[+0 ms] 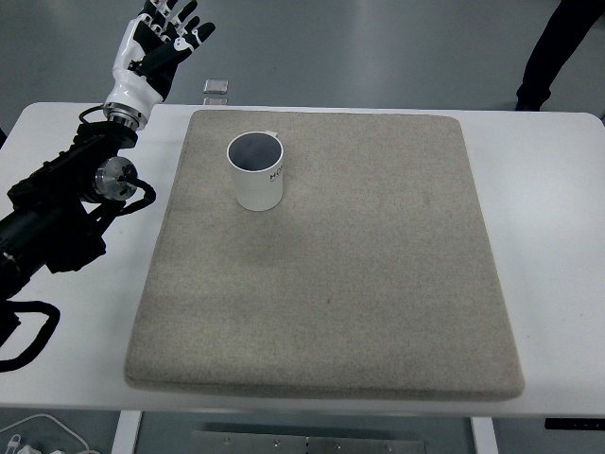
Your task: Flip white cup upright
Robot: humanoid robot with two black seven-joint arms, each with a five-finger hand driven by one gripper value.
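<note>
A white cup (257,172) stands upright on the beige mat (378,284), near the mat's far left corner, its dark opening facing up. My left hand (163,38) is raised beyond the table's far left edge, up and to the left of the cup and well apart from it. Its fingers are spread and hold nothing. The left arm (66,208) comes in along the left edge of the picture. The right arm is out of view.
The mat lies on a white table (558,236). A small square object (216,88) lies on the floor just past the table's far edge. A person's dark legs (558,47) stand at the far right. Cables (38,435) hang at the lower left.
</note>
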